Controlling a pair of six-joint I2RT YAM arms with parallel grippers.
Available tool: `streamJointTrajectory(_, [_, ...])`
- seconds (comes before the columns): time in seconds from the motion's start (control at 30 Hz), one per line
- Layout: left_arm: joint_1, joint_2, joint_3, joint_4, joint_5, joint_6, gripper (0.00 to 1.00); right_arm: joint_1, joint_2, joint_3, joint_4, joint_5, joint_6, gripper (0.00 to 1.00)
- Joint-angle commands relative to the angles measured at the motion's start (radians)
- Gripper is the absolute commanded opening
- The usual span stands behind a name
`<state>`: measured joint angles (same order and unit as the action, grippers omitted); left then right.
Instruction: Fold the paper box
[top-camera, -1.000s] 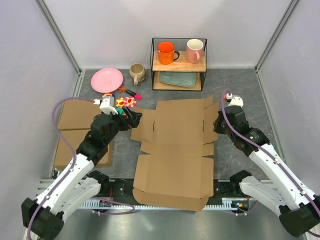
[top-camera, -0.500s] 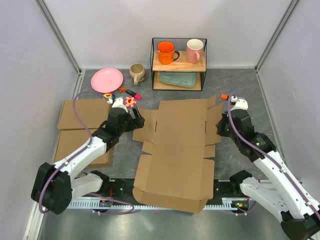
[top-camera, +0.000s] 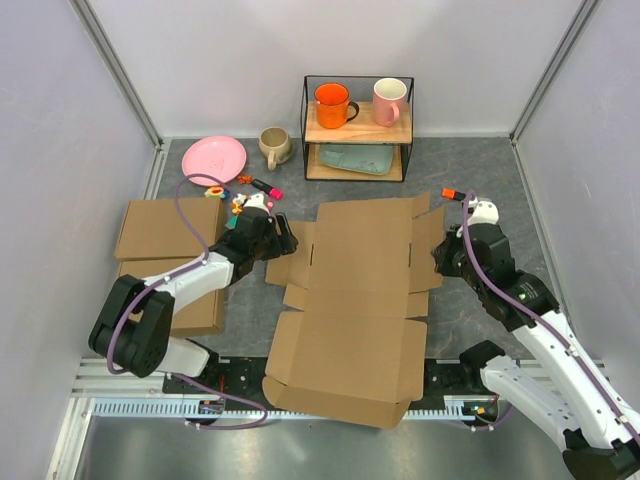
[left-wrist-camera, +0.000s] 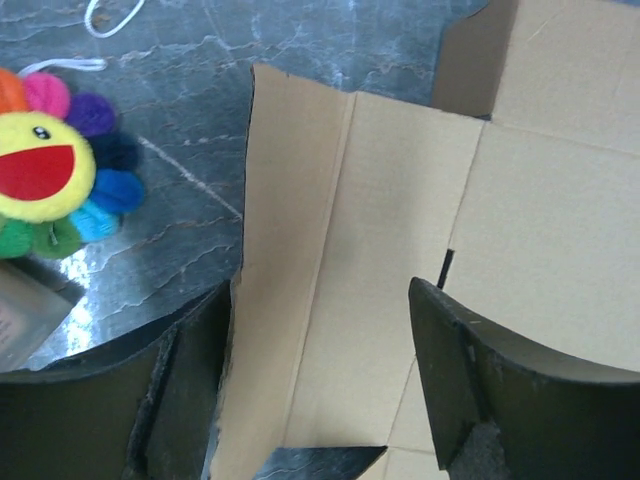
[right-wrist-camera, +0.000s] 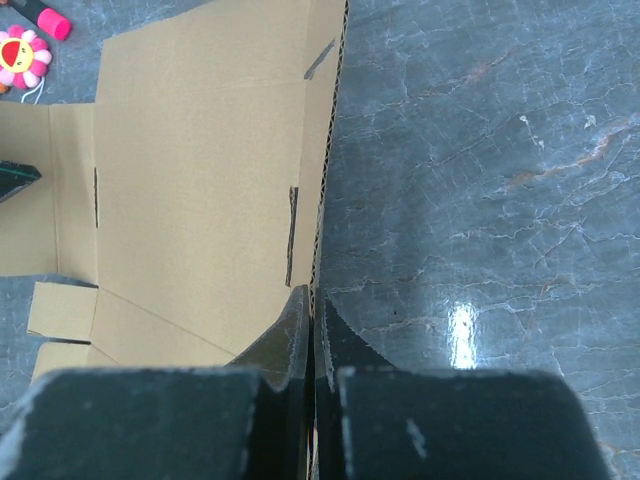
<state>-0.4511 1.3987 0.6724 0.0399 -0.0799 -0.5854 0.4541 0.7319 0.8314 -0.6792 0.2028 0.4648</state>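
Top external: an unfolded paper box (top-camera: 355, 265), a corrugated brown die-cut sheet with slitted flaps, on marbled grey counter (top-camera: 480, 180). Left claw (left-wrist-camera: 320, 340) spread over side flap; right claw (right-wrist-camera: 312, 305) pinching opposite flap's edge.

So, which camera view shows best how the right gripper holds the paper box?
The right wrist view: the right gripper is seen close, shut on the edge of the paper box. The top external view shows it small at the box's right flap, the contact hidden. The left wrist view misses it.

Shelf (top-camera: 362, 126) behind paper box (top-camera: 355, 290)
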Motion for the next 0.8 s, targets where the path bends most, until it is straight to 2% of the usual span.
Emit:
streamJointTrajectory(0.0, [0.0,0.006,0.058,0.069,0.034,0.01,0.63,0.003,-0.034,0.006,-0.011,-0.034,-0.021,0.0])
streamJointTrajectory(0.03, [0.0,0.005,0.055,0.075,0.04,0.013,0.56,0.003,-0.038,0.011,-0.01,-0.036,-0.025,0.0])
streamJointTrajectory(0.07, [0.0,-0.006,0.052,0.078,0.049,0.024,0.41,0.001,-0.052,0.012,-0.01,-0.036,-0.025,0.0])
streamJointTrajectory(0.1, [0.0,-0.01,0.049,0.084,0.055,0.03,0.35,0.003,-0.055,0.017,-0.011,-0.031,-0.025,0.05])
streamJointTrajectory(0.13, [0.0,-0.017,0.036,0.106,0.068,0.038,0.3,0.004,-0.061,0.035,-0.02,-0.025,-0.023,0.29])
streamJointTrajectory(0.2, [0.0,-0.035,0.017,0.142,0.118,0.067,0.18,0.003,-0.074,0.066,-0.04,-0.014,-0.015,0.51])
streamJointTrajectory(0.23, [0.0,-0.04,-0.003,0.173,0.129,0.07,0.14,0.004,-0.078,0.098,-0.054,-0.01,-0.005,0.66])
streamJointTrajectory(0.27, [0.0,-0.047,-0.011,0.187,0.146,0.073,0.08,0.003,-0.086,0.118,-0.06,-0.002,-0.002,0.71])
streamJointTrajectory(0.33, [-0.001,-0.067,-0.037,0.221,0.172,0.076,0.04,0.004,-0.086,0.185,-0.081,0.038,0.0,0.83])
streamJointTrajectory(0.43, [-0.011,-0.098,-0.066,0.299,0.203,0.096,0.02,0.003,-0.083,0.273,-0.085,0.084,-0.009,0.88])
streamJointTrajectory(0.53, [-0.053,-0.138,-0.12,0.386,0.135,0.151,0.02,0.003,-0.055,0.305,-0.031,0.06,-0.058,0.89])
streamJointTrajectory(0.67, [-0.144,-0.179,-0.273,0.659,-0.045,0.257,0.02,0.004,0.001,0.235,0.107,-0.003,-0.077,0.88])
streamJointTrajectory(0.7, [-0.182,-0.182,-0.311,0.818,-0.075,0.283,0.02,0.003,0.004,0.201,0.171,-0.015,-0.048,0.87])
streamJointTrajectory(0.77, [-0.225,-0.167,-0.414,0.996,-0.141,0.384,0.02,0.003,0.021,0.178,0.219,-0.052,-0.02,0.88])
